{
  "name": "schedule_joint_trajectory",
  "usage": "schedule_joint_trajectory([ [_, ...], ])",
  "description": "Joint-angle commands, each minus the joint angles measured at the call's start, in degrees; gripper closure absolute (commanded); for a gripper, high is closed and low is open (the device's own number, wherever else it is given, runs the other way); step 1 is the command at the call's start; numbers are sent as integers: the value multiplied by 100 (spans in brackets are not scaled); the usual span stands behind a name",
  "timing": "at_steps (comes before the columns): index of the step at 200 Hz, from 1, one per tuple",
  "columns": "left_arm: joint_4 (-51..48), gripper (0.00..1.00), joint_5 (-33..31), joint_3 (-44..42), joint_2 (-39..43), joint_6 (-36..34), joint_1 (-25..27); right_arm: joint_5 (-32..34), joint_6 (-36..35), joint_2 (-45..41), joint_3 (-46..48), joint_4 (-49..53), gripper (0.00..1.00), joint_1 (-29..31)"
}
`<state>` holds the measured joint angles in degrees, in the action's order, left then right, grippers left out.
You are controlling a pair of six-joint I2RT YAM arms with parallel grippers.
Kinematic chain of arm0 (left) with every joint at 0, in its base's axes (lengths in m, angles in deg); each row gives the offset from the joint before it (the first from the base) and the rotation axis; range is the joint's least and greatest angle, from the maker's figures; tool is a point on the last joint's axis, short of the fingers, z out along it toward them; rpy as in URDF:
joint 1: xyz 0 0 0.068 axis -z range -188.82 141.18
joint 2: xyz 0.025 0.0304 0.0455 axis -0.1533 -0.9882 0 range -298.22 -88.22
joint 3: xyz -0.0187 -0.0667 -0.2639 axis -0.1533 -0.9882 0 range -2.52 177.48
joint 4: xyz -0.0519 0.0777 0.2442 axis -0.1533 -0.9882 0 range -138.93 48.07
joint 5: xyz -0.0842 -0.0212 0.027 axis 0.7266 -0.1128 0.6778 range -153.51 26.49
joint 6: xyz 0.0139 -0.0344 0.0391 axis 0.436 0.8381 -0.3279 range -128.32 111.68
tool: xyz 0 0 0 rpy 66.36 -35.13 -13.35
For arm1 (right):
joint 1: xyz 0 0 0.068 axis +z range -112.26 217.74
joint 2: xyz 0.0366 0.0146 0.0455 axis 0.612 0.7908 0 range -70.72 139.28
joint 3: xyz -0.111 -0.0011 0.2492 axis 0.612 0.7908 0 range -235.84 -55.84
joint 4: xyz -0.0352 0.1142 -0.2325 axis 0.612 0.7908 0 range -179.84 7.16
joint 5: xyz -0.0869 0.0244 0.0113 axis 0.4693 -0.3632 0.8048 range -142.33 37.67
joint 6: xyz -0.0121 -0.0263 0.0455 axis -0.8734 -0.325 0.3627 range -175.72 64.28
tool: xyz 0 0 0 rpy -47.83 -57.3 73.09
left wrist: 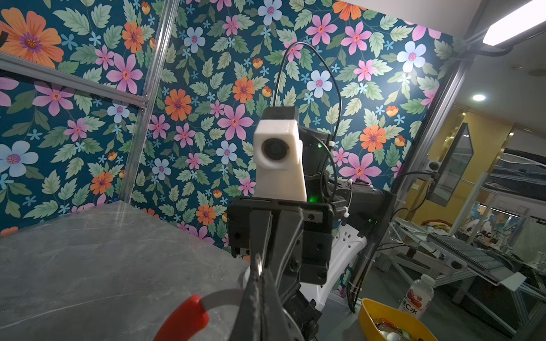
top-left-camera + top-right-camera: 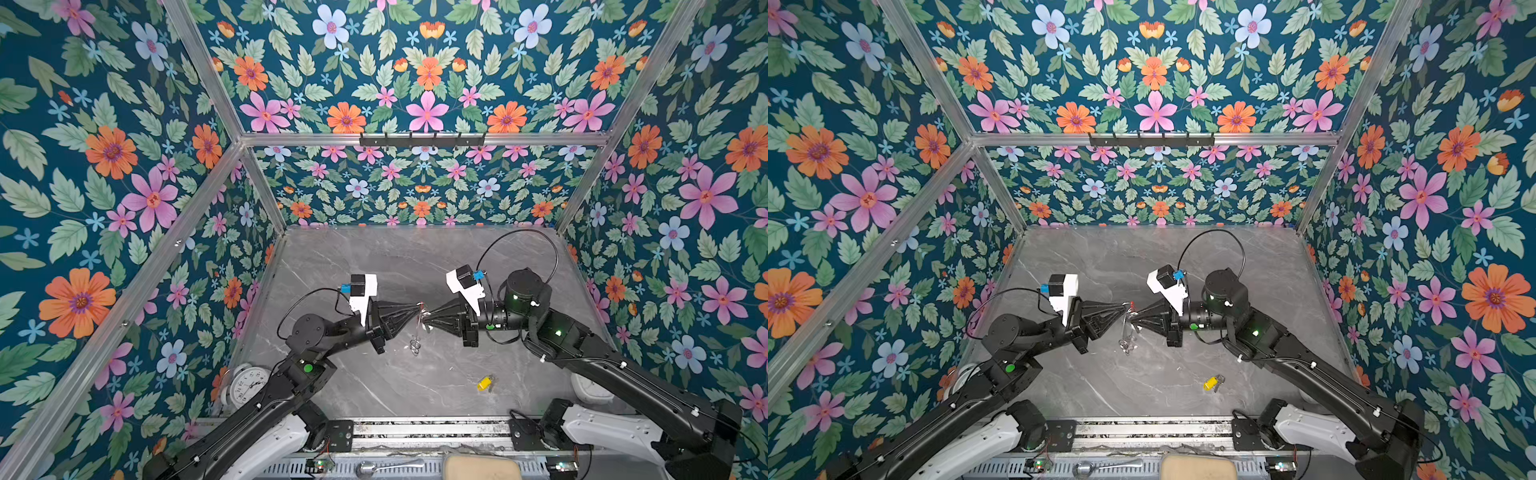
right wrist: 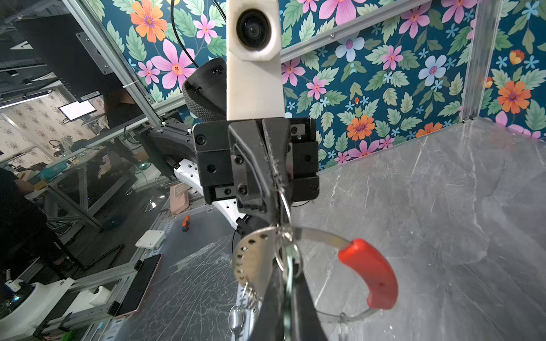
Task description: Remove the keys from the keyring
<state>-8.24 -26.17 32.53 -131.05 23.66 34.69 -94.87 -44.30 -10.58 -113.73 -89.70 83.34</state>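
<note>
In both top views the keyring [image 2: 415,332] [image 2: 1126,332] hangs above the table between the two gripper tips, its red sleeve [image 3: 372,274] uppermost and small split rings [image 2: 414,345] dangling below. My left gripper [image 2: 417,309] [image 1: 258,267] is shut on the hoop's grey band [image 1: 224,298]. My right gripper [image 2: 427,323] [image 3: 289,265] is shut on a thin pale-tagged key [image 3: 288,283], seen edge-on and hung from a split ring on the perforated band [image 3: 251,257]. The yellow-tagged key [image 2: 484,382] [image 2: 1212,382] lies loose on the table near the front right.
A white alarm clock [image 2: 247,386] stands at the front left by the left arm. A white object [image 2: 590,388] sits half hidden under the right arm. A spoon [image 2: 386,467] and a beige pad [image 2: 478,467] lie beyond the front rail. Floral walls enclose three sides.
</note>
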Motion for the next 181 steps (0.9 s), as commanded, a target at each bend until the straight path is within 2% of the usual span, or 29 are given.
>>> schedule_joint_trajectory([
  [1, -287, 100, 57, 101, 78, -300, 0, -328, 121, -20, -131, 357, 100, -223],
  [30, -682, 100, 254, 226, 126, -505, 0, -634, 60, 48, -503, 936, 100, -413],
  [58, -837, 100, 498, 277, 88, -584, 0, -565, -372, 218, -976, 1720, 100, -425],
  [86, -851, 100, 745, 315, 21, -580, 0, -666, -530, 314, -1220, 1982, 100, -466],
  [181, -1507, 100, 1227, 649, -145, -918, 0, -994, -2018, 898, -2671, 4250, 100, -604],
])
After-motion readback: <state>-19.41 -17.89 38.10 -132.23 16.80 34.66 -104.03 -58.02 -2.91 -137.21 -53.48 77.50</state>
